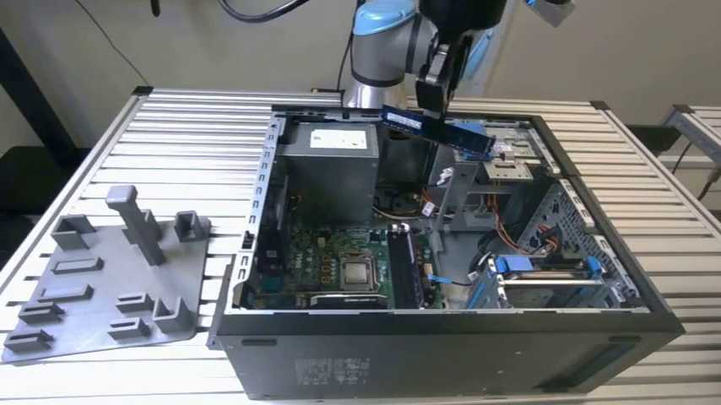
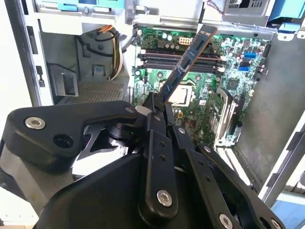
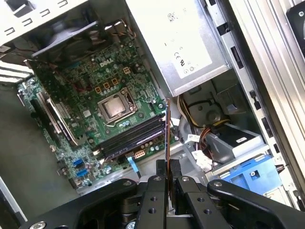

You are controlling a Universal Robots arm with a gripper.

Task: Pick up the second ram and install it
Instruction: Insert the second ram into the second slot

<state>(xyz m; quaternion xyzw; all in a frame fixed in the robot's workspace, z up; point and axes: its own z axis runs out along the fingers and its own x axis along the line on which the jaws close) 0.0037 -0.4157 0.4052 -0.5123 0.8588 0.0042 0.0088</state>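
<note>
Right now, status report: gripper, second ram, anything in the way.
Gripper shut on the second ram. Ram held aloft over the open computer case, not seated. Memory slots uncovered, nothing seen across them.

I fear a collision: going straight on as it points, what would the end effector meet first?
Probably the motherboard's memory slots; the second ram held by the end effector would touch first. Depth is unclear.

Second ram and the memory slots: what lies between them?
Nothing: in the second wrist view the second ram, clamped in the gripper, hangs over the memory slots, only air between.
</note>
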